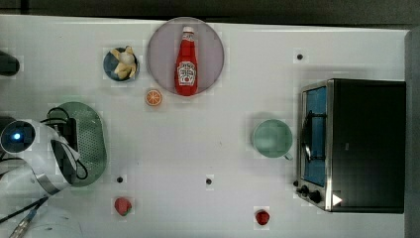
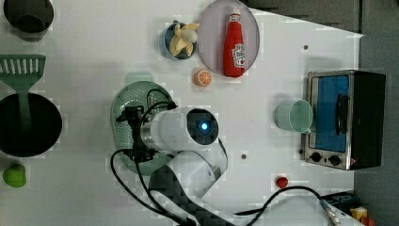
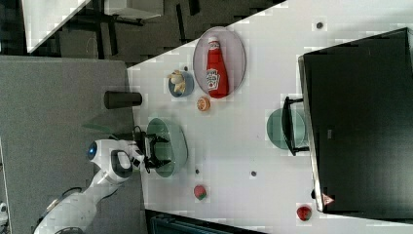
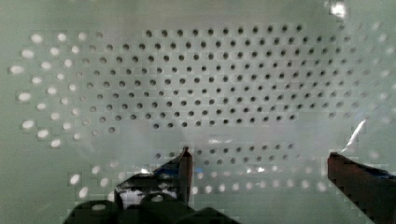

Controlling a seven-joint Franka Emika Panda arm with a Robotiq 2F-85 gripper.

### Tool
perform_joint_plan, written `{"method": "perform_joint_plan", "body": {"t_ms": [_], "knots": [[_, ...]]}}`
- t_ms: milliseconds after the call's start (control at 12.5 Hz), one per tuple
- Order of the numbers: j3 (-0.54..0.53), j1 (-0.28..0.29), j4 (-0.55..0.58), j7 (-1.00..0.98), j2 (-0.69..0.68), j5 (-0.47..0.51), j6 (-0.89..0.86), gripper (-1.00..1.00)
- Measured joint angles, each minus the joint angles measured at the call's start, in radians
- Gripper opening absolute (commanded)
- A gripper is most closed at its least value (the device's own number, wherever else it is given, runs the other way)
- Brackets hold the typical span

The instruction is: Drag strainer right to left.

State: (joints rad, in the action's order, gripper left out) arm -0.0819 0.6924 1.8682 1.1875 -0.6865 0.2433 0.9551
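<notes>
Black gripper (image 4: 259,161) fingers spread wide inside pale green oval perforated plastic strainer (image 4: 210,84), gripping nothing; strainer sits at top view's far left of white table (image 1: 208,144), beneath arm; drag appears finished, release made, only withdrawal left

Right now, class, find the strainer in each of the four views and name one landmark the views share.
Top view: strainer at the top view's left edge, under the arm.
Left view: left of centre, partly behind the arm.
Right view: lower left of centre.
Wrist view: its perforated bowl close up.
Shared landmark: ketchup bottle on its plate.
</notes>
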Motion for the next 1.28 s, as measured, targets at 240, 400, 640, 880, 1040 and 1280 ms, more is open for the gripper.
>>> {"method": "perform_joint_plan", "body": {"t_ms": [240, 400, 640, 880, 1040, 1280], "knots": [[0.074, 0.005, 0.038, -0.141, 0.107, -0.033, -0.136, 1.0], [0.142, 0.003, 0.044, -0.252, 0.212, -0.041, -0.207, 1.0], [0.289, 0.0, 0.039, -0.44, 0.442, -0.033, -0.384, 1.0], [0.474, -0.024, -0.045, -0.673, 0.647, -0.122, -0.504, 1.0], [0.601, -0.044, -0.06, -0.864, 0.772, -0.277, -0.578, 1.0], [0.759, -0.133, -0.045, -1.048, 0.868, -0.336, -0.721, 1.0]]}}
